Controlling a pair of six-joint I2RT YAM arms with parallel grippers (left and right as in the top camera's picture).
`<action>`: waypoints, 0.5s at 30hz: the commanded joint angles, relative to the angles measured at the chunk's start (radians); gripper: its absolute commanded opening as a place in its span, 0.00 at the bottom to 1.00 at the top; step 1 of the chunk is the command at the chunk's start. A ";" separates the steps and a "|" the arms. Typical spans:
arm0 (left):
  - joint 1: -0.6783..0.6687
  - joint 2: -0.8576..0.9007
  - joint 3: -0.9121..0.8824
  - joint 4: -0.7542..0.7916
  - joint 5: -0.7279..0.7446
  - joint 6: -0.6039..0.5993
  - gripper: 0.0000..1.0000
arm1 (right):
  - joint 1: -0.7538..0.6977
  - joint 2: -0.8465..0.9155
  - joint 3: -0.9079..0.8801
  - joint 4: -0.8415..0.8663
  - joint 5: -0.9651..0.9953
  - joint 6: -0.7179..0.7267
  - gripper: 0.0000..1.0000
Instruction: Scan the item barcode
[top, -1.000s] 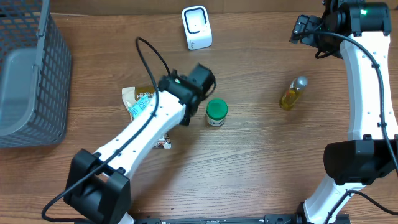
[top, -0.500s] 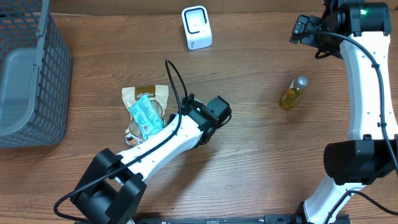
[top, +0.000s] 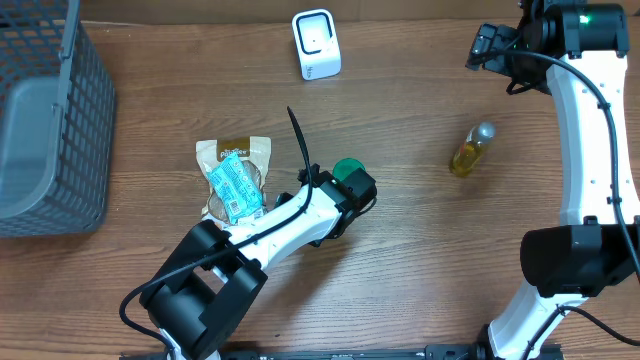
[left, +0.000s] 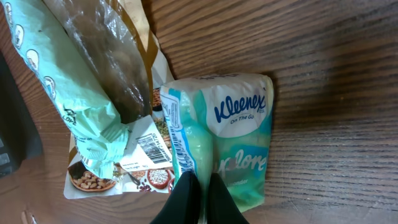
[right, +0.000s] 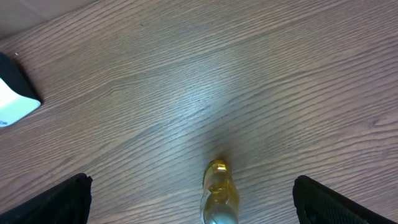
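Left pincer (left: 198, 185) clenched over Kleenex pack (left: 239, 124), right pincer (right: 191, 180) released wide above yellow bottle (right: 219, 196), wooden desk (left: 342, 93).

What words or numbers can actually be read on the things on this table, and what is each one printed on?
"Kleenex": on the tissue pack, left wrist view.
"On The Go": just under it, same pack.
"...lore": large letters lower on that pack; the start is lost in a fold.
White barcode label on the snack packet: digits too small to read.
Mint-green wrapper: print too blurred to read.
Overhead view: all print is too small to read.
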 joint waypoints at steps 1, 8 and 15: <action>-0.010 0.008 -0.002 0.002 -0.020 -0.023 0.15 | -0.006 -0.009 0.010 0.006 0.001 0.000 1.00; -0.010 0.008 0.016 -0.039 -0.005 -0.023 0.25 | -0.006 -0.009 0.010 0.006 0.001 0.000 1.00; -0.009 0.006 0.112 -0.094 0.039 -0.026 0.27 | -0.006 -0.009 0.010 0.006 0.001 0.000 1.00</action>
